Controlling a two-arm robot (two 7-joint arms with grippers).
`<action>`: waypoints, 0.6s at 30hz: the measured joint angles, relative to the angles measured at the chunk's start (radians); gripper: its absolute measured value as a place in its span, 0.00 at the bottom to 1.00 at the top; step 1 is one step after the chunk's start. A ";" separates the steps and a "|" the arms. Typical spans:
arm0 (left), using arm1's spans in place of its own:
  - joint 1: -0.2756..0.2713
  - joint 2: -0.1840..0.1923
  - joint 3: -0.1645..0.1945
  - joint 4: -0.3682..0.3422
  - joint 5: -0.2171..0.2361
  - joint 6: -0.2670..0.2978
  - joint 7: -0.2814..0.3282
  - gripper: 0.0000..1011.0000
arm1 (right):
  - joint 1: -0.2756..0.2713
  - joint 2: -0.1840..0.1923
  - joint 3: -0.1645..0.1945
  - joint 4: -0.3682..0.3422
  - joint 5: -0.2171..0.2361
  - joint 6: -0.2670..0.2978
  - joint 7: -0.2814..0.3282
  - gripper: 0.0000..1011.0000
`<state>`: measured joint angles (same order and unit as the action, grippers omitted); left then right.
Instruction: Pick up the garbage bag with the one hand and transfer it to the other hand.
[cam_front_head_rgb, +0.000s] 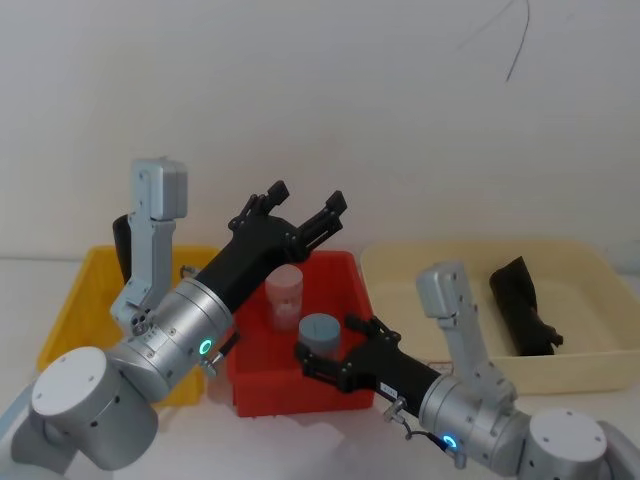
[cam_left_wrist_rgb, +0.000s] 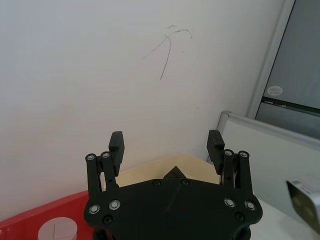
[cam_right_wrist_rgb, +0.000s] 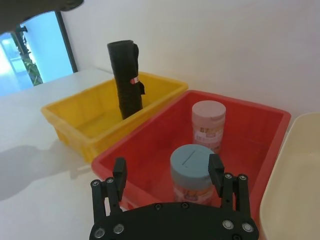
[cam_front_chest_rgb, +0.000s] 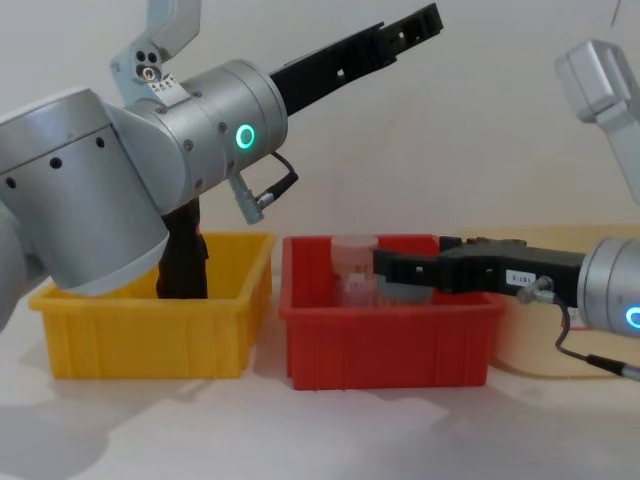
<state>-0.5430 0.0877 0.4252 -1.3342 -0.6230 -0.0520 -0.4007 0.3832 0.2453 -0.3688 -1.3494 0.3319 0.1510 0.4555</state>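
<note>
From the head view, the left gripper (cam_front_head_rgb: 305, 197) hangs high over the red bin (cam_front_head_rgb: 345, 268) with its jaws spread and empty. The right gripper (cam_front_head_rgb: 327, 338) hovers at about rim height over that bin, also open, just by the blue jar (cam_front_head_rgb: 318, 325), and a second roll (cam_front_head_rgb: 520, 300) lies in the beige bin (cam_front_head_rgb: 590, 262). The right wrist view adds the bag (cam_right_wrist_rgb: 126, 77), red-labelled and upright in the yellow bin (cam_right_wrist_rgb: 75, 122), with a pink jar (cam_right_wrist_rgb: 208, 122) behind the blue one. In the chest view's side-on look, the left gripper (cam_front_chest_rgb: 415, 25) is far above the bins, the right gripper (cam_front_chest_rgb: 385, 268) is level with the red rim, and the bag (cam_front_chest_rgb: 183, 262) stands half-hidden behind the left arm.
</note>
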 joint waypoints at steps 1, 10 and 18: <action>0.000 0.000 0.000 0.000 0.000 0.000 0.000 0.99 | 0.009 -0.002 -0.001 0.014 0.003 0.001 0.004 0.99; 0.000 0.000 0.000 0.000 0.000 0.000 0.000 0.99 | 0.056 -0.014 -0.013 0.080 0.016 0.005 0.019 0.99; 0.000 0.000 0.000 0.000 0.000 0.000 0.000 0.99 | 0.094 -0.026 -0.023 0.136 0.025 0.006 0.028 0.99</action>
<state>-0.5430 0.0877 0.4252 -1.3342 -0.6230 -0.0519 -0.4003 0.4772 0.2196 -0.3914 -1.2130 0.3574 0.1569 0.4838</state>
